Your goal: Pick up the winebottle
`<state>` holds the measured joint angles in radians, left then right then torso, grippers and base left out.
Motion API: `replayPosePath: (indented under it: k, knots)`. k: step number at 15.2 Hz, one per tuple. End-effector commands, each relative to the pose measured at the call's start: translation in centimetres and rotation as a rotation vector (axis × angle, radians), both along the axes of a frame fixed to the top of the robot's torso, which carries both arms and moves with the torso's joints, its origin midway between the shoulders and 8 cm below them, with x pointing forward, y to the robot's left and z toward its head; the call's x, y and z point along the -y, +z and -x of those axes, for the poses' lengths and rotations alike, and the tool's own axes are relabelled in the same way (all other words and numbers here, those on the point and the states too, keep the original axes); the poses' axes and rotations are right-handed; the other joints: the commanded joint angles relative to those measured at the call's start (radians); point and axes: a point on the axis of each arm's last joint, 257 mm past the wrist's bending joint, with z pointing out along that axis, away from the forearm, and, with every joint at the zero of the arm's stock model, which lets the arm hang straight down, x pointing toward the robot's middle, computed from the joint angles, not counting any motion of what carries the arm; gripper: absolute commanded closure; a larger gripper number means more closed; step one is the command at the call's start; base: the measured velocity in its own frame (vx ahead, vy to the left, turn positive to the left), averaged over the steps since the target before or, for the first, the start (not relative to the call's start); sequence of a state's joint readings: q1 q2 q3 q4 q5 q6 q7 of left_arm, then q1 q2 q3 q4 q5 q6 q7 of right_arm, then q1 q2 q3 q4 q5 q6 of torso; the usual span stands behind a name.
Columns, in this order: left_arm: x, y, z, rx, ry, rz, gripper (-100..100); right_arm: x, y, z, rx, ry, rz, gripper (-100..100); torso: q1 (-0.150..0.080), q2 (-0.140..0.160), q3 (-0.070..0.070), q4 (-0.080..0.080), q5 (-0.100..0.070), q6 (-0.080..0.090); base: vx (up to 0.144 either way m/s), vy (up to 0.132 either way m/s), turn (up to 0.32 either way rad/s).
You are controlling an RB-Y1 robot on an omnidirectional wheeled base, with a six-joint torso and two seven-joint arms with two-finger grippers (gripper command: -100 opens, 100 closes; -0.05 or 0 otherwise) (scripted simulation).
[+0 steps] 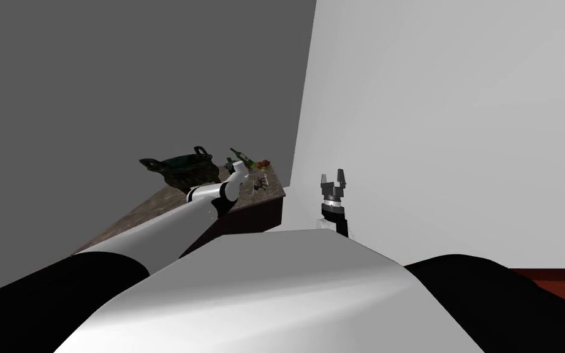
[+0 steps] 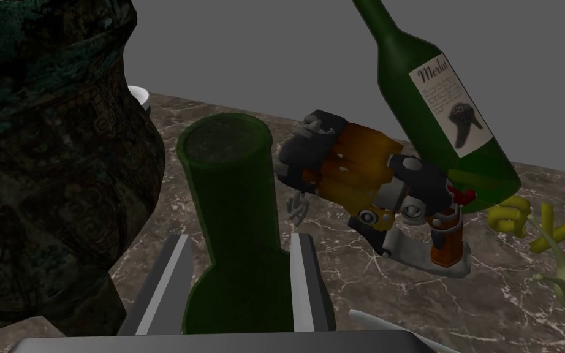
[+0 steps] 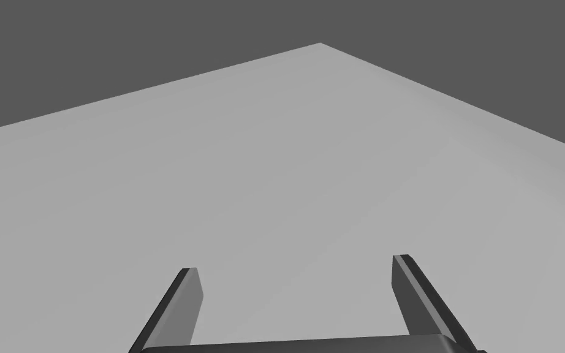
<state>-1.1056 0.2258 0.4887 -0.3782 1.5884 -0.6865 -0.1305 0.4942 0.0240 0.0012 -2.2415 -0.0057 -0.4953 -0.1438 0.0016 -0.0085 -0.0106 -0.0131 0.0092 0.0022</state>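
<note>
Clenching left gripper [image 2: 239,239] on a dark green bottle-shaped vessel [image 2: 229,184], at the waist where wide body narrows to thick neck. Prob. chosen so the shoulder can't slide thru the blades. Stretched out to mid-frame of head view, over brown marble tabletop [image 2: 336,288]. Squeezed in right beside dark patterned cauldron [image 2: 48,171], hence prob. an approach from the near edge, not the side.

Looks like the wrong target, tho. Clearly labelled Merlot wine bottle [image 2: 440,104] well clear of the blades, beyond an orange-and-black toy figure [image 2: 367,184]. Tilted vs. tabletop, base down near yellow-and-red food bits [image 2: 557,245]; can't tell what props it. In head view, just above the wrist, center frame.

Holding right gripper [image 3: 296,276] slack, blades wide apart, raised right of center by the light wall. Idle, out of the way.
</note>
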Motion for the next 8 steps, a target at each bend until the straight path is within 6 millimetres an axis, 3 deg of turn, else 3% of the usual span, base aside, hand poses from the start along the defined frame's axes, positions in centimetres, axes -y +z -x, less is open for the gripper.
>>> replayPosePath:
  k: [1, 3, 5, 6, 8]
  knots:
    - [0.7, -2.0, 0.4, -0.030, -0.011, 0.010, 100, 0.0, 0.0, 0.0, 0.000, 0.000, 0.000, 0, 0.000, 0.000, 0.000, 0.000, 0.000, 0.000, 0.016, -0.003, -0.037]
    - [0.2, 1.0, 0.0, 0.016, -0.005, -0.016, 100, 0.0, 0.0, 0.0, 0.000, 0.000, 0.000, 0, 0.002, -0.001, -0.003, -0.004, 0.004, 0.003, -0.012, 0.007, -0.043]
    - [0.2, 1.3, 0.0, 0.023, -0.004, -0.017, 100, 0.0, 0.0, 0.0, 0.000, 0.000, 0.000, 0, 0.003, -0.002, -0.002, -0.003, 0.003, 0.003, -0.014, 0.003, -0.010]
    - [2.6, 1.4, -0.9, 0.026, -0.050, -0.017, 100, 0.0, 0.0, 0.0, 0.000, 0.000, 0.000, 0, 0.003, -0.002, -0.003, -0.003, 0.003, 0.003, 0.027, -0.027, 0.268]
    - [2.0, 1.3, -0.6, 0.023, -0.036, -0.017, 100, 0.0, 0.0, 0.0, 0.000, 0.000, 0.000, 0, 0.001, -0.004, -0.004, -0.004, 0.003, 0.001, 0.039, -0.050, 0.203]
